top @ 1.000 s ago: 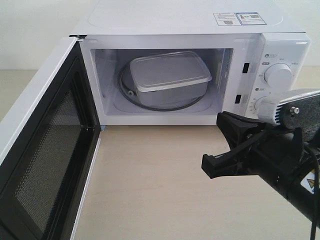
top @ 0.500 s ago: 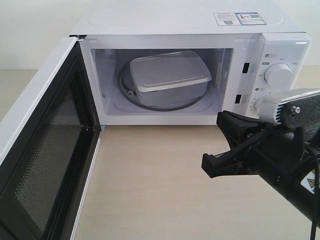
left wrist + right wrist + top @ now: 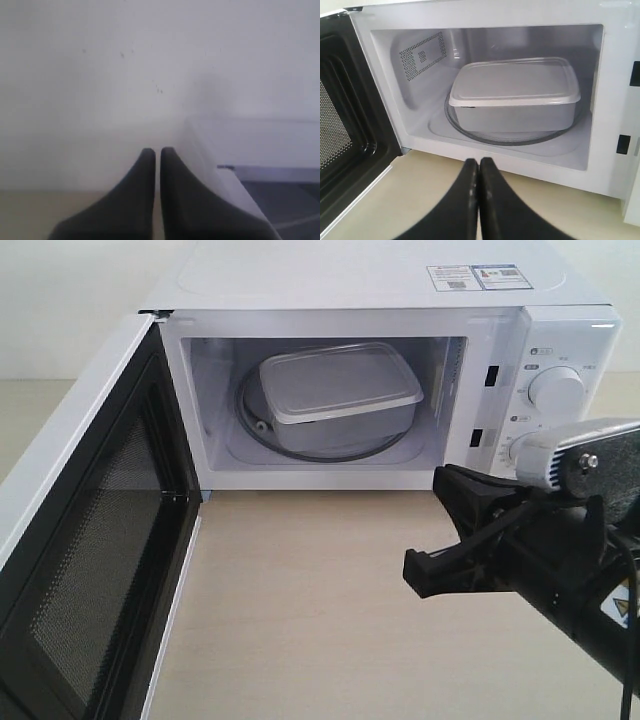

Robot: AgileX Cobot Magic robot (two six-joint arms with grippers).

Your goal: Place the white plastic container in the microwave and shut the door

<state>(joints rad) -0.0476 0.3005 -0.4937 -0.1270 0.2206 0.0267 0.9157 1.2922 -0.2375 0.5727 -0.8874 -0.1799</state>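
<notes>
The white plastic container point(image 3: 340, 390) point(image 3: 515, 92) rests with its lid on, on the glass turntable point(image 3: 520, 137) inside the microwave point(image 3: 350, 280). The door point(image 3: 90, 540) point(image 3: 345, 125) is swung wide open to the left, its black mesh inner face showing. My right gripper point(image 3: 425, 573) point(image 3: 479, 161) hovers over the table in front of the microwave's right side, clear of the cavity, shut with nothing in it. My left gripper point(image 3: 157, 151) is shut and empty, facing a pale wall. It is out of the exterior view.
Two round knobs point(image 3: 555, 390) sit on the microwave's right panel, just behind my right arm. The light wooden table point(image 3: 300, 590) stretches in front of the cavity. The open door takes up the left side. A blurred white edge point(image 3: 250, 145) lies beside my left gripper.
</notes>
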